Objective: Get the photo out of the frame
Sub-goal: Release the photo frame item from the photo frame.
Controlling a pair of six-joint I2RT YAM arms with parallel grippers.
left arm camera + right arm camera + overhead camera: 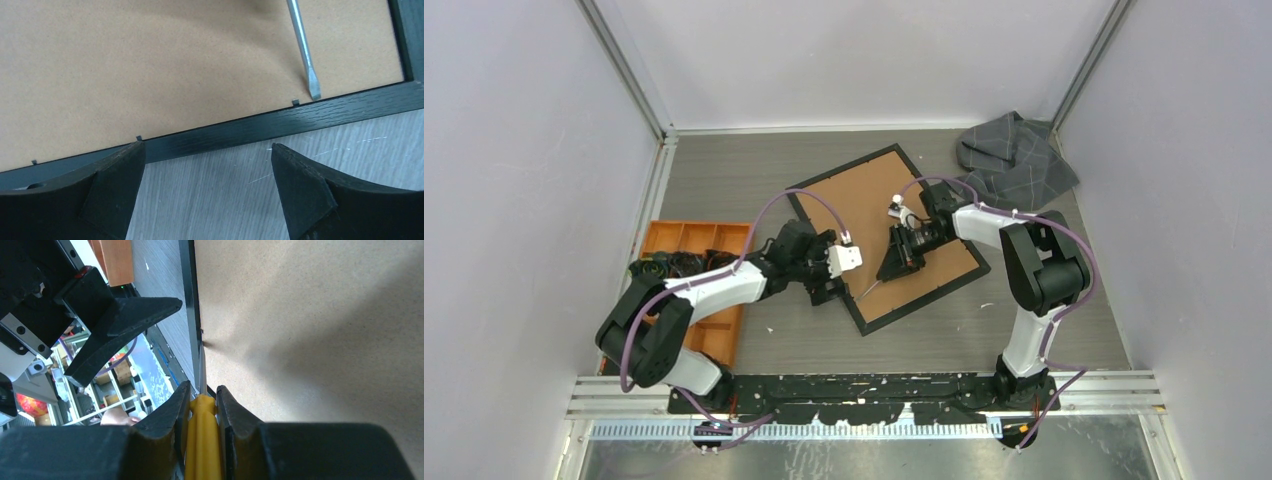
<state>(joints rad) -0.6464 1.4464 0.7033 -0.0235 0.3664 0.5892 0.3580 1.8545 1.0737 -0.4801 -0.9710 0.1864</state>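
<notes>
Top view: light is even and diffuse, coming from above. The arms cast short, soft shadows on the table (pixel 1064 330). Corner posts lean outward, a wide-angle distortion.

Left wrist view: backing board (pixel 150 60) is sharp, crossed by 1 broad soft shadow. The screwdriver (pixel 303 50) shaft carries a pale sheen.

Right wrist view: board grain is crisp. The fingers (pixel 150 440) of the right gripper (pixel 202 390) are dark and slightly soft. Upper-left background is washed out.

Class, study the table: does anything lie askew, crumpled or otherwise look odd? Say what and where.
The frame lies face down, brown back up, turned diagonally. A grey cloth sits crumpled at the far right. The right gripper clamps a yellow-handled screwdriver, tip at the frame's inner edge.
</notes>
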